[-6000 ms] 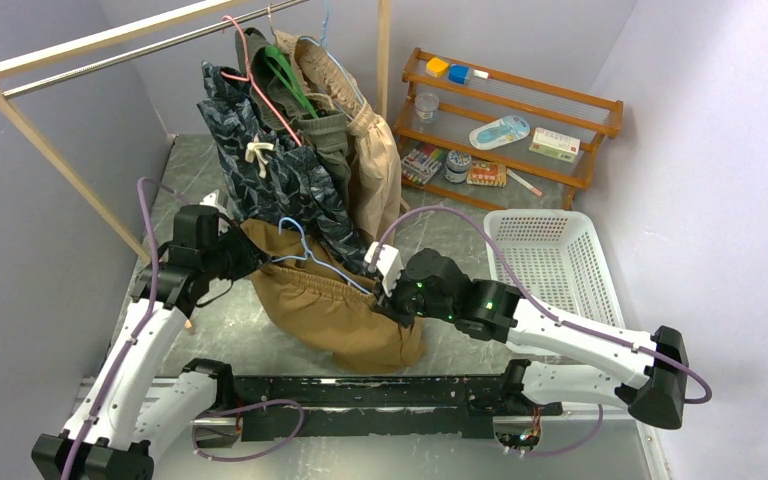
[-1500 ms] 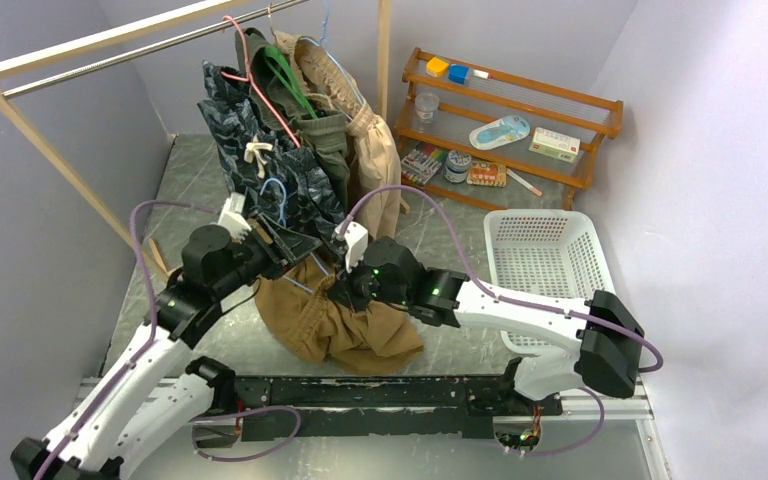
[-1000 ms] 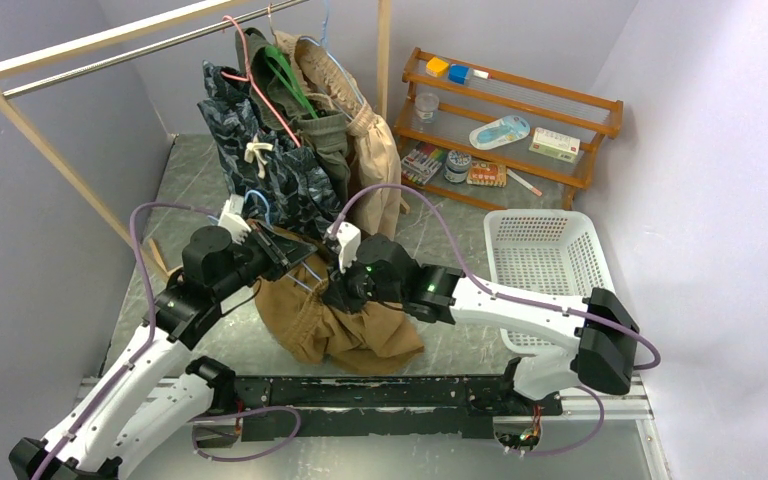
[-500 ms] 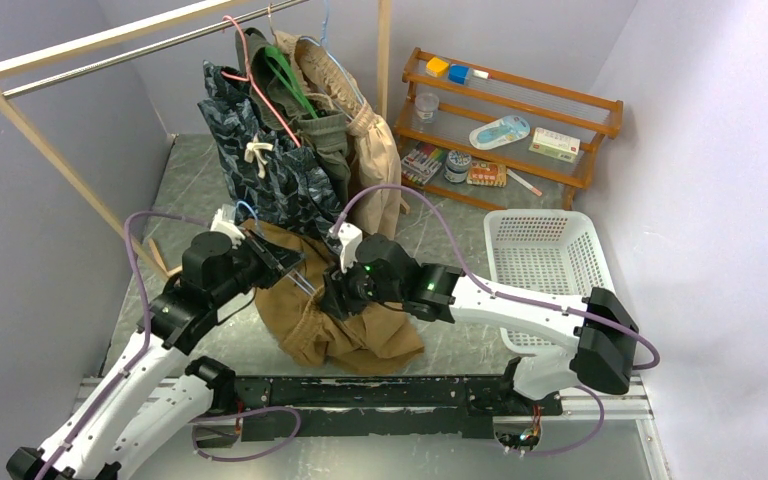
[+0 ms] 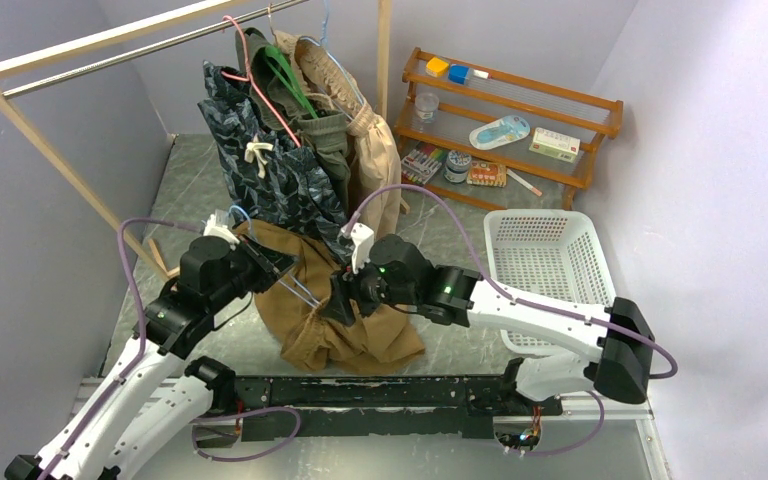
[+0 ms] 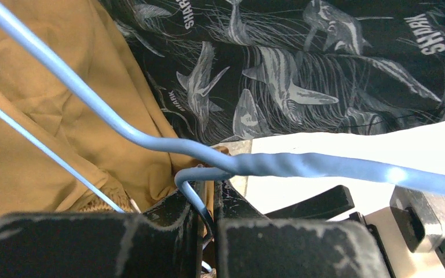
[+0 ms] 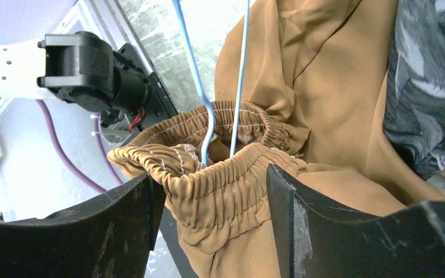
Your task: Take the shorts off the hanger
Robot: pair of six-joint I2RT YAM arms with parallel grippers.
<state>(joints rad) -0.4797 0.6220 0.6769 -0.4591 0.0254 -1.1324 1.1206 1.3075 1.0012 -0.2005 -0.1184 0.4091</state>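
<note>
Shorts [image 7: 336, 87] of puckered tan cloth ring thin blue wire hanger [image 6: 301, 165].

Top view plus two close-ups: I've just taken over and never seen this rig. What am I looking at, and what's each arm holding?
The top view looks down from behind two white robot arms bolted at the near edge of the table. The other two pictures come from a camera on each wrist; the dark shapes at the bottom are that arm's own fingers. The left gripper is shut on the wire of a blue hanger. The right gripper is open, with the elastic waistband of the tan shorts between its jaws. Those shorts slump on the table. More shorts hang on the rack behind, the navy pair nearest. A basket and a shelf stand to the right.
</note>
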